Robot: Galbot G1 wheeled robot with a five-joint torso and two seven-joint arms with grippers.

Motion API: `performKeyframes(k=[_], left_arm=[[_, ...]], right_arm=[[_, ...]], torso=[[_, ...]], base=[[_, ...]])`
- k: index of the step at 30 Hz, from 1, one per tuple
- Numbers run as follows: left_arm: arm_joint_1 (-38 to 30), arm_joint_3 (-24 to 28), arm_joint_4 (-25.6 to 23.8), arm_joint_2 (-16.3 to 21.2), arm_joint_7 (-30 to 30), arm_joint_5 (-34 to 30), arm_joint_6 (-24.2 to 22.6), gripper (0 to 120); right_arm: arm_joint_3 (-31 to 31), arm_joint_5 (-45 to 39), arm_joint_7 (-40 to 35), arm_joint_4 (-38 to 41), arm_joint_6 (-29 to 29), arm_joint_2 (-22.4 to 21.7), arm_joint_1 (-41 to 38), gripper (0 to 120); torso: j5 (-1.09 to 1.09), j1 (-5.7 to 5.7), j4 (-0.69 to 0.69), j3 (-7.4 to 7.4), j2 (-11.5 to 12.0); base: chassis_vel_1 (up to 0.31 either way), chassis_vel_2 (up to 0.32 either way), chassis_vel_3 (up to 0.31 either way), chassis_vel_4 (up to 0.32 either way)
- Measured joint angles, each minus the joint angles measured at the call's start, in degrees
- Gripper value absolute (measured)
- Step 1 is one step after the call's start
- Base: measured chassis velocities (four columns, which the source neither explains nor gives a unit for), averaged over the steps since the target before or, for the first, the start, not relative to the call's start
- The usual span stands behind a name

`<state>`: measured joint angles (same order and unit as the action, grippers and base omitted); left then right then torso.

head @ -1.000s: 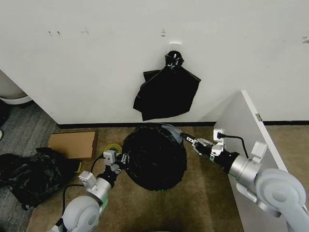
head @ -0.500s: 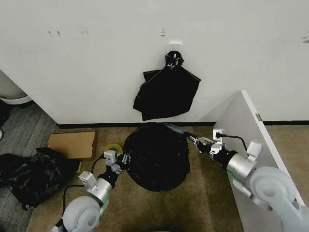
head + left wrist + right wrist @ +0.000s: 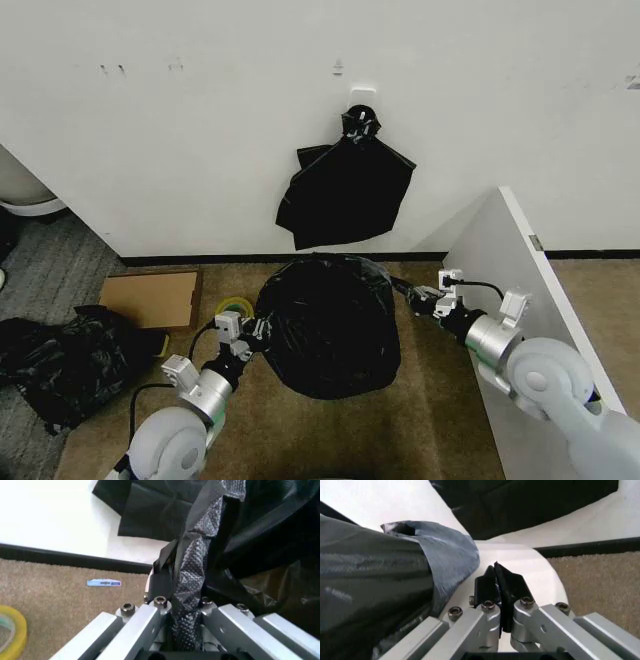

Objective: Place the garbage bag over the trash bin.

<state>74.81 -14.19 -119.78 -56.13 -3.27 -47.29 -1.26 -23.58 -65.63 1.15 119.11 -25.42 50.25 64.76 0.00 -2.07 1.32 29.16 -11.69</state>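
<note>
At the left end effector, the garbage bag (image 3: pixel 328 325) is pinched.

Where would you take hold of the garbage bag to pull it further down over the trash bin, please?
Probably at the garbage bag hem, from the sides, as left gripper does: loose film bunches there, while the trash bin wall beneath stays bare.

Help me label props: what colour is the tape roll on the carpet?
Yellow tape roll, best seen in the left wrist view.
</note>
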Motion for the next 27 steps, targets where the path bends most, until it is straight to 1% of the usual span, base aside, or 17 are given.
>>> performKeyframes(k=[2, 4, 5, 6, 8, 9, 10, 14, 15, 16, 17, 19, 20, 22, 24, 26, 27], left_arm=[[0.03, 0.01, -0.01, -0.29, -1.28, -0.23, -0.43, 0], [-0.04, 0.03, 0.02, -0.77, -3.68, -0.86, -1.09, 0], [-0.08, 0.04, 0.05, -0.97, -4.77, -1.28, -1.41, 0], [-0.12, 0.06, 0.06, -1.35, -6.91, -2.2, -2.08, 0], [-0.17, 0.38, -0.13, -2.34, -13.16, -4.86, -4.58, 0], [-0.18, 0.47, -0.23, -2.61, -14.67, -5.6, -5.34, 0], [-0.18, 0.47, -0.23, -2.61, -14.67, -5.6, -5.34, 0], [-0.7, 0.94, -0.36, -4.08, -21.81, -11.08, -9.44, 0], [-0.84, 1.01, -0.17, -4.29, -22.4, -11.78, -9.73, 0], [-0.84, 1.01, -0.17, -4.29, -22.4, -11.78, -9.73, 0], [-1.24, 1.17, 0.55, -4.87, -23.59, -12.91, -10.1, 0], [-1.8, 1.23, 1.61, -5.68, -25.1, -14.15, -10.47, 0], [-2.36, 1.26, 2.33, -6.42, -26.53, -15.73, -10.88, 0], [-3.57, 1.61, 4.0, -8.06, -29.1, -18.08, -11.34, 0], [-3.85, 1.7, 4.37, -8.41, -29.65, -18.38, -11.39, 0], [-4.78, 1.95, 5.25, -9.29, -31.21, -19.57, -11.62, 0], [-5.3, 2.08, 5.64, -9.67, -32.06, -20.03, -11.78, 0]], right_arm=[[-0.73, 0.43, -0.41, 0.0, 0.55, 0.43, 0.24, 0], [-1.91, 0.98, -1.45, 0.24, 1.33, 0.75, 0.52, 8], [-2.39, 1.2, -1.86, 0.48, 1.56, 0.8, 0.7, 10], [-3.27, 1.84, -2.57, 1.08, 1.86, 0.83, 1.19, 15], [-4.54, 4.71, -4.25, 3.03, 2.81, 1.05, 2.69, 25], [-4.75, 5.22, -4.57, 3.64, 2.93, 1.12, 3.06, 27], [-4.75, 5.22, -4.57, 3.64, 2.93, 1.12, 3.06, 27], [-6.5, 7.42, -6.21, 8.32, 3.19, 2.09, 6.58, 45], [-6.76, 7.69, -6.28, 9.21, 3.23, 2.32, 7.28, 48], [-6.76, 7.69, -6.28, 9.21, 3.23, 2.32, 7.28, 48], [-7.31, 8.69, -6.46, 11.51, 3.49, 3.23, 9.3, 53], [-7.29, 11.34, -6.54, 14.84, 4.35, 5.43, 13.15, 59], [-6.44, 14.71, -6.36, 17.23, 5.26, 7.62, 16.39, 67], [-4.02, 22.4, -5.78, 19.38, 8.14, 11.75, 20.95, 77], [-3.44, 23.93, -5.72, 19.53, 8.96, 12.6, 21.65, 78], [-2.1, 26.5, -5.75, 19.65, 10.28, 14.41, 22.89, 87], [-1.69, 26.95, -5.84, 19.68, 10.53, 14.96, 23.34, 90]], torso=[[0.01, 0.0, 0.0, 0.0, 0.0], [0.0, 0.0, 0.0, 0.0, 0.0], [0.0, 0.0, 0.0, 0.0, 0.0], [0.0, 0.0, 0.0, 0.0, 0.0], [0.0, 0.0, 0.0, 0.0, 0.0], [0.0, 0.0, -0.01, 0.0, 0.0], [0.0, 0.0, -0.01, 0.0, 0.0], [0.0, 0.0, -0.01, 0.0, 0.0], [0.01, 0.0, -0.01, 0.0, 0.0], [0.01, 0.0, -0.01, 0.0, 0.0], [-0.01, 0.0, -0.01, 0.0, 0.0], [0.0, 0.0, -0.01, 0.0, 0.0], [0.0, 0.0, 0.01, 0.0, 0.0], [-0.01, 0.01, 0.04, -0.02, 0.0], [-0.02, 0.01, 0.03, -0.02, 0.0], [0.0, 0.01, -0.01, -0.01, 0.0], [-0.01, 0.01, 0.0, -0.01, 0.0]], base=[[0.0, 0.0, 0.0, 0.0], [0.0, 0.0, 0.0, 0.0], [0.0, 0.0, 0.0, 0.0], [0.0, 0.0, 0.0, 0.0], [0.0, 0.0, 0.0, 0.0], [0.0, 0.0, 0.0, 0.0], [0.0, 0.0, 0.0, 0.0], [0.0, 0.0, 0.0, 0.0], [0.0, 0.0, 0.0, 0.0], [0.0, 0.0, 0.0, 0.0], [0.0, 0.0, 0.0, 0.0], [0.0, 0.0, 0.0, 0.0], [0.0, 0.0, 0.0, 0.0], [0.0, 0.0, 0.0, 0.0], [0.0, 0.0, 0.0, 0.0], [0.0, 0.0, 0.0, 0.0], [0.0, 0.0, 0.0, 0.0]])
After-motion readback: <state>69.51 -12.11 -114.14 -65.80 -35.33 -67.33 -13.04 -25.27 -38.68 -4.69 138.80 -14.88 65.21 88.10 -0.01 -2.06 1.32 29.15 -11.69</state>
